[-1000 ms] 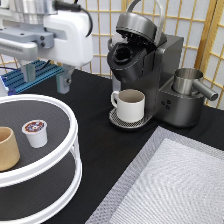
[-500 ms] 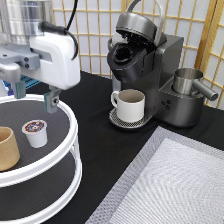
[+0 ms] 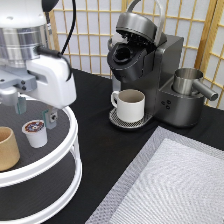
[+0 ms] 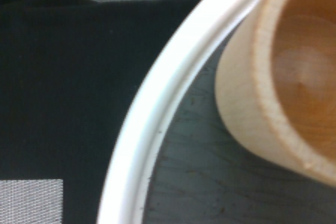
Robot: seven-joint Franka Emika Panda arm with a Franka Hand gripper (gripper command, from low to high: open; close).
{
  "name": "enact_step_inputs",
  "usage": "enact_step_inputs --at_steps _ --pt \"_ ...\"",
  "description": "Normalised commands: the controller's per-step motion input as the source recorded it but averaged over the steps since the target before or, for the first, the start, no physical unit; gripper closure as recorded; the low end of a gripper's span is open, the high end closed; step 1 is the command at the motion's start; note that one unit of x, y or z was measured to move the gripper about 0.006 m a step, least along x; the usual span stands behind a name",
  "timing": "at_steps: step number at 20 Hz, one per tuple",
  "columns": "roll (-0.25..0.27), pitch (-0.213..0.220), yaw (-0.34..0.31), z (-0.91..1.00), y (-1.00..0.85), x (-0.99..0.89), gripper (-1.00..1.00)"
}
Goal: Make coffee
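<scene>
On upper shelf of two-tier white tray (image 3: 70, 150), exterior view: coffee pod (image 3: 35, 132) sitting upright beside tan cup (image 3: 7, 149). Gripper (image 3: 35, 111) hovering just above pod, fingers spread, grasping nothing. Pod likely light, thin-walled, crushable; side walls offering best hold. Arm hiding tray's far part.

Wrist view: tan cup filling frame, cut off; pod not showing.

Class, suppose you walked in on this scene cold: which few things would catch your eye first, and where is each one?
The big white robot gripper at the exterior view's left, fingers open, hangs just above the small white coffee pod with a brown printed top on the white two-tier round stand. At the exterior view's top right, the dark grey coffee machine stands with its lid raised, a white handled mug beneath its spout.
</scene>
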Motion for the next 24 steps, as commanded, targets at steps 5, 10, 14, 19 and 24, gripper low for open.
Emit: enact_step_inputs --at_steps 5,10,14,19,24 --pt "0.035 -0.079 0.0 -0.04 0.04 -0.13 -1.0" --pt "0.034 -0.034 0.004 -0.3 0.01 -0.17 -1.0" --pt "0.025 -0.017 0.017 -0.36 0.0 -0.41 -1.0" --pt "0.0 -0.045 0.015 -0.15 0.02 -0.31 -1.0" --pt "0.0 -0.069 0.016 -0.07 0.0 -0.16 -1.0"
